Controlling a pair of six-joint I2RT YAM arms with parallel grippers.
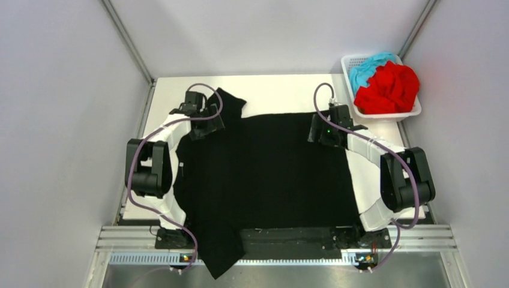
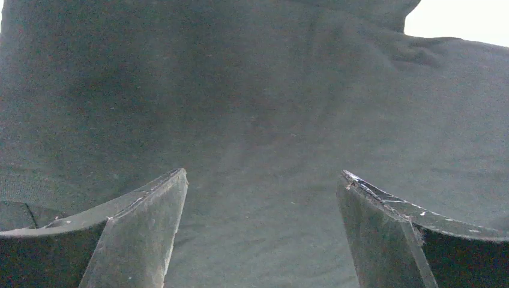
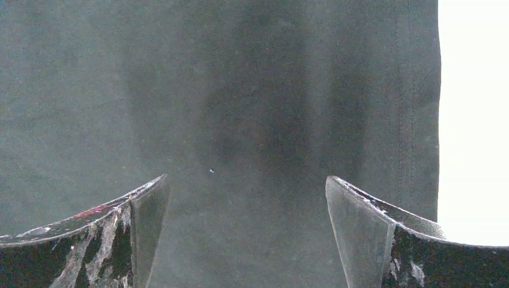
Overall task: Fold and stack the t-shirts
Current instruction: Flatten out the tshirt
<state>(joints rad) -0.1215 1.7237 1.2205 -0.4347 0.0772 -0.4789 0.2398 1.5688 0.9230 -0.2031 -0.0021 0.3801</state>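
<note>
Beneath the wide-spread, empty fingers of the left gripper [image 2: 262,177] and right gripper [image 3: 246,179], a soft matte black t-shirt [image 1: 264,168] lies flat on the smooth white table [image 1: 282,90].

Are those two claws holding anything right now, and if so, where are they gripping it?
Nothing is held. The left gripper and the right gripper both stand open over the spread-out black t-shirt, with no cloth between their fingers.

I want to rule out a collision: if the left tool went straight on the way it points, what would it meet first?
The black t-shirt. The open left tool points right at its cloth with nothing in between, though how far off it is remains unclear.
</note>
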